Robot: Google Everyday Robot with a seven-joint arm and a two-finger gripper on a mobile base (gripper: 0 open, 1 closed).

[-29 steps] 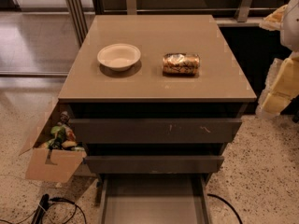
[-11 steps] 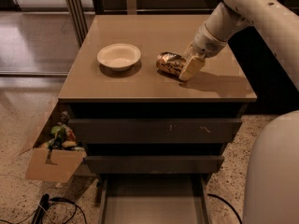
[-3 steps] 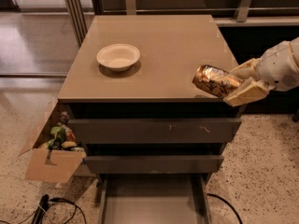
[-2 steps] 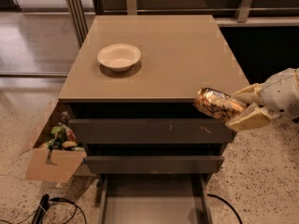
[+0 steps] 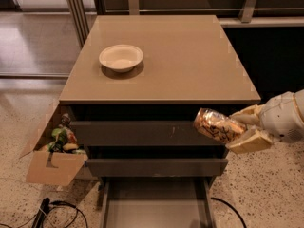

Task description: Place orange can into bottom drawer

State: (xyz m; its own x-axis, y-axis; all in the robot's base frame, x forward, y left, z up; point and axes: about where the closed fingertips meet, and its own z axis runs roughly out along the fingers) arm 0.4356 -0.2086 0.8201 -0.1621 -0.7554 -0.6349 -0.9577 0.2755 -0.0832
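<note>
The orange can is orange-gold with white and dark patterning. It lies on its side in the air in front of the cabinet's upper drawers, at the right. My gripper comes in from the right edge and is shut on the can's right end. The bottom drawer is pulled open below, a wide shallow tray with a bare grey floor. The can hangs above and to the right of the drawer's open tray.
A white bowl sits on the cabinet top at the left. Two closed drawer fronts are above the open drawer. A cardboard box of items stands on the floor at the left, with cables by it.
My gripper lifted the can off the cabinet top, carried it right and over the front edge, and has lowered it in front of the drawers.
</note>
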